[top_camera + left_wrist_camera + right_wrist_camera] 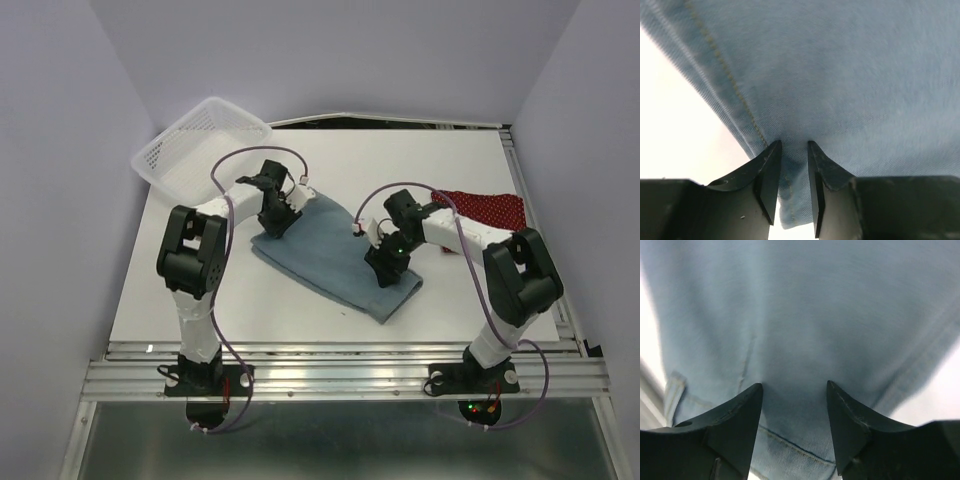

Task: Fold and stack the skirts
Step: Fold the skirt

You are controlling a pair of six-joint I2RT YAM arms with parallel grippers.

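Observation:
The light blue denim skirt (330, 262) lies folded in the middle of the table. My left gripper (277, 216) points down at its far left corner. In the left wrist view the gripper (794, 142) has its jaws a narrow gap apart, astride the stitched corner of the denim (840, 75), which lies between them. My right gripper (386, 264) is over the skirt's near right part. Seen from the right wrist, that gripper (794, 384) stands partly open just above the denim (805, 305), holding nothing. The dark red dotted skirt (488, 208) lies at the far right, partly behind the right arm.
A white mesh basket (200, 148) sits tilted at the far left corner of the table. Purple walls close in on both sides. The metal rail (340, 365) with both arm bases runs along the near edge.

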